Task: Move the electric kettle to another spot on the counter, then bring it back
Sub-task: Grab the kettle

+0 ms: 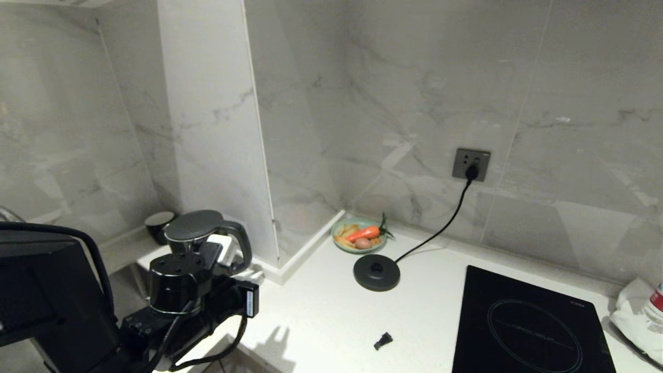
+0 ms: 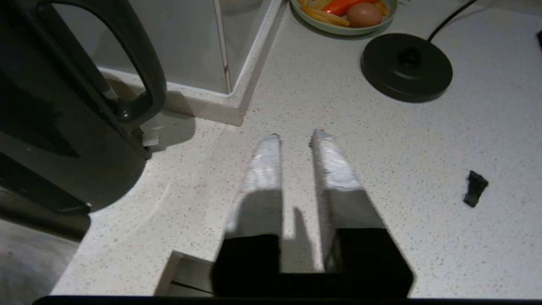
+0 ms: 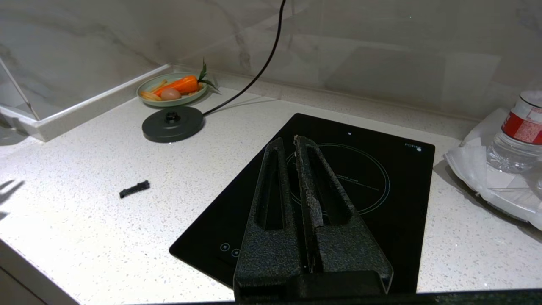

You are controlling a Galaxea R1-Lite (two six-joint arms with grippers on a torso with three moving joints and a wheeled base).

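Note:
The electric kettle (image 1: 196, 229), glossy black with a flat lid and loop handle, stands on the left part of the white speckled counter (image 1: 321, 311), off its base. In the left wrist view the kettle (image 2: 63, 127) rises close beside my left gripper (image 2: 296, 135). That gripper hangs over bare counter to the handle's side, open by a narrow gap with nothing between its taped fingers (image 2: 264, 165). My left arm (image 1: 176, 290) covers the kettle's lower body in the head view. My right gripper (image 3: 287, 142) hovers shut and empty over the hob.
The round black corded base (image 1: 376, 272) lies mid-counter in front of a green plate (image 1: 342, 242) of carrot and egg. A black induction hob (image 1: 528, 326) is at the right. A small black scrap (image 1: 383, 340), a black cup (image 1: 158, 224), a bottle (image 3: 518, 131) on white plastic.

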